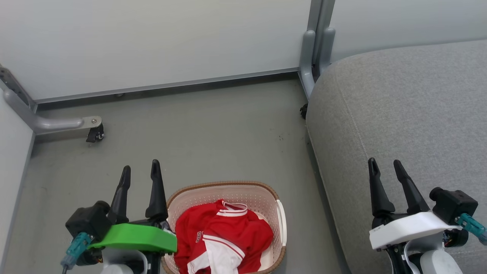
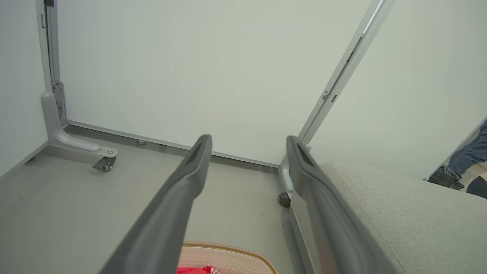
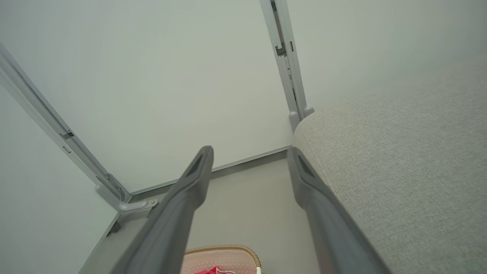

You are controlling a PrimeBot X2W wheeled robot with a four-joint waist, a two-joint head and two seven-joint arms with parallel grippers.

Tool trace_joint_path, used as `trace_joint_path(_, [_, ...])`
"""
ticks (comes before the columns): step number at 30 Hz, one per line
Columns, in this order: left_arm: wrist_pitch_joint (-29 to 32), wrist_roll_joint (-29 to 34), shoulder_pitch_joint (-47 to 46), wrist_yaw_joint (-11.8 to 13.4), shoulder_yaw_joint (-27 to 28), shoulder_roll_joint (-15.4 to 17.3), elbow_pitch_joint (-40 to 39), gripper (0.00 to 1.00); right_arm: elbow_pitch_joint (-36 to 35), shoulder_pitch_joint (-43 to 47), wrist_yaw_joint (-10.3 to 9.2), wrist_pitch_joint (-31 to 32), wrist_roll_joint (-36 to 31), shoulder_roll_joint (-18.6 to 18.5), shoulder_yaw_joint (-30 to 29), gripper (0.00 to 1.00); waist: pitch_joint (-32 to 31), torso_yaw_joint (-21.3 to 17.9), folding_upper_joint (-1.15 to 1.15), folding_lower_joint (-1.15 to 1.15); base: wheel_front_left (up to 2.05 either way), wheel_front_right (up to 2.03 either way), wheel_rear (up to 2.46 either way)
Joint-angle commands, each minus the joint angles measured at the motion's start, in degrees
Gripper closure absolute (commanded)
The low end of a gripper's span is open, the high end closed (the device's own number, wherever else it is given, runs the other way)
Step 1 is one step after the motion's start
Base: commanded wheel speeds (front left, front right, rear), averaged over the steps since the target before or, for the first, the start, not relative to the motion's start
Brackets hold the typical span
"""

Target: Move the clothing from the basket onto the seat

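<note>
The red clothing (image 1: 222, 238) with white stripes and trim lies bunched inside the cream basket (image 1: 279, 217), which stands on the grey floor at the bottom centre. A sliver of red clothing (image 2: 194, 270) and the basket's brown rim (image 2: 232, 249) show in the left wrist view; the basket rim (image 3: 224, 249) also shows in the right wrist view. The light-grey seat (image 1: 411, 114) spreads to the right of the basket. My left gripper (image 1: 140, 173) is open, just left of the basket. My right gripper (image 1: 385, 166) is open above the seat's front part. Both hold nothing.
Pale partition walls (image 1: 152, 38) close off the back and left. A metal foot with a caster (image 1: 93, 131) juts out at the left, and a grey post (image 1: 315, 49) stands at the seat's back corner. A person's leg (image 2: 471, 156) shows at the far right of the left wrist view.
</note>
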Motion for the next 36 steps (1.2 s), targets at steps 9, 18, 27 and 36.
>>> trace_joint_path(9, [-1.62, 7.44, -0.02, 0.78, -1.96, 0.41, -1.11, 0.0, -1.11, 0.6, 0.03, -1.66, -6.57, -0.07, 0.48, 0.0, -0.17, 0.13, 0.0, 0.0, 0.0, 0.0, 0.0])
trace_joint_path(18, [-2.74, 12.89, 0.58, 3.65, -3.05, 0.42, -2.33, 0.0, -1.85, 1.05, 0.03, -2.82, -11.22, -0.09, 0.94, 0.0, -0.41, 0.25, 0.0, 0.0, 0.0, 0.0, 0.0])
trace_joint_path(27, [-3.79, 17.13, 1.18, 3.21, -4.52, 0.45, -1.87, 0.0, -3.06, 1.8, 0.03, -3.82, -15.73, -0.12, 1.04, 0.0, -0.39, 0.75, 0.0, 0.0, 0.0, 0.0, 0.0])
trace_joint_path(36, [-4.8, 21.13, 1.56, 3.33, -5.07, 0.47, -0.98, 0.0, -3.5, 2.28, 0.03, -4.89, -19.47, -0.15, 1.8, 0.0, -0.89, 0.97, 0.0, 0.0, 0.0, 0.0, 0.0])
